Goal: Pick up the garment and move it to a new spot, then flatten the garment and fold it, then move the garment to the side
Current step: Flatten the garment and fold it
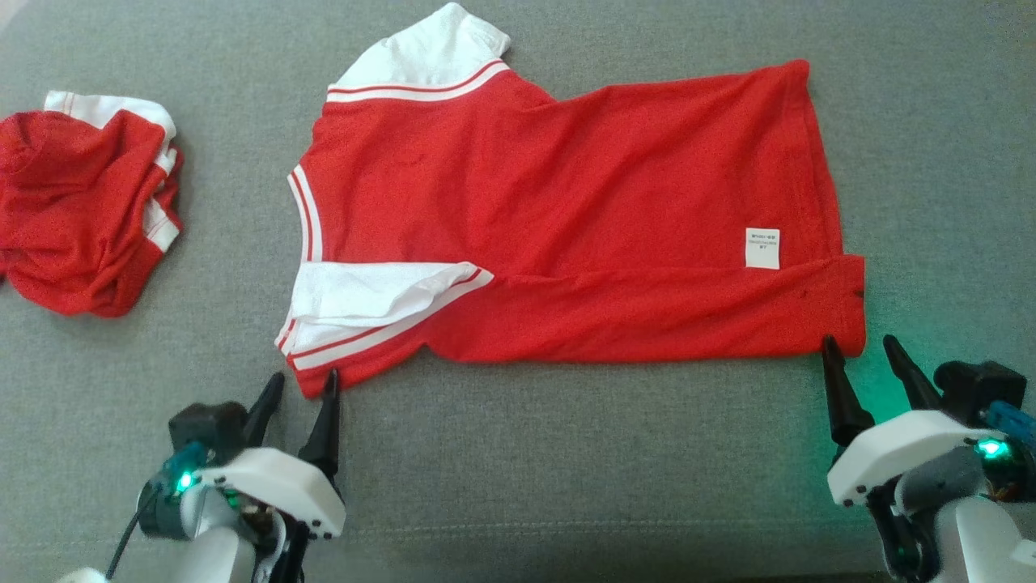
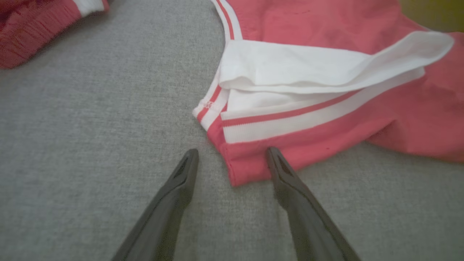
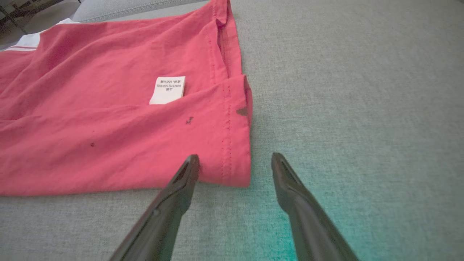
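Grey cushion (image 1: 518, 486), red garment (image 1: 566, 219), left tool (image 1: 305, 376), right tool (image 1: 858, 342) both spread at near corners

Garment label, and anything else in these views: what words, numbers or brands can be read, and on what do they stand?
On the white label near the hem of the flat red garment: a few printed lines, too small and blurred to read.
On the crumpled red garment at the left: no text to be seen.
No other text visible.

One spread garment (image 1: 566, 202), one crumpled garment (image 1: 81, 210), one label (image 1: 762, 248).
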